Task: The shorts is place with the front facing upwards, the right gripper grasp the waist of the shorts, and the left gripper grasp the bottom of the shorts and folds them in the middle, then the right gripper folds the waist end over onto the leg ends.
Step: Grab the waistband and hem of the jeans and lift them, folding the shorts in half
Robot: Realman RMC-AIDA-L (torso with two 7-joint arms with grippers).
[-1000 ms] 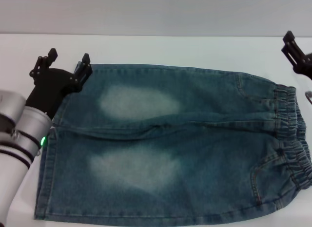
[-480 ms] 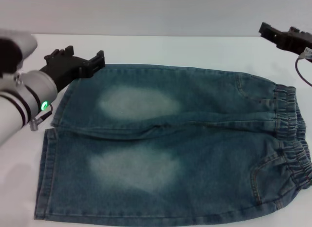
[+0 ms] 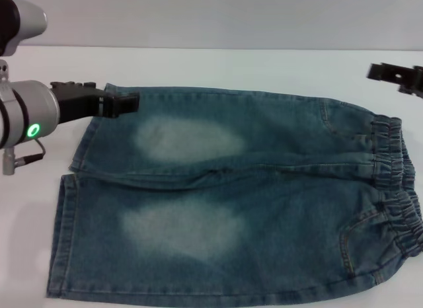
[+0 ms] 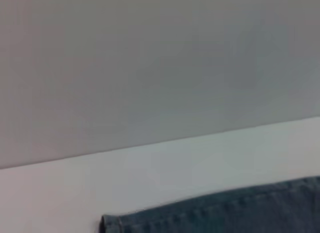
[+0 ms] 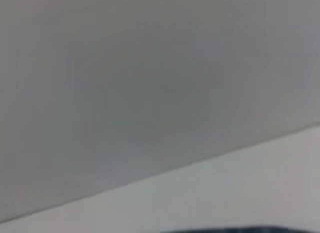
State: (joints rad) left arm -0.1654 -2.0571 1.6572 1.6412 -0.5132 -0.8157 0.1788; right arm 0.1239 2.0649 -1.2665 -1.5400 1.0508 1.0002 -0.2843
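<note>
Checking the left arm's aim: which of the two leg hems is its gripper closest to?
The far leg's hem, toward the table's back edge. The left gripper sits at that hem's far corner, while the near leg's hem lies well away from it.

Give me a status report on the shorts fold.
Left pincer at far leg hem corner, gripping nothing seen. Right pincer above table beyond waistband, empty. Denim shorts flat, unfolded. Nothing in the way.
</note>
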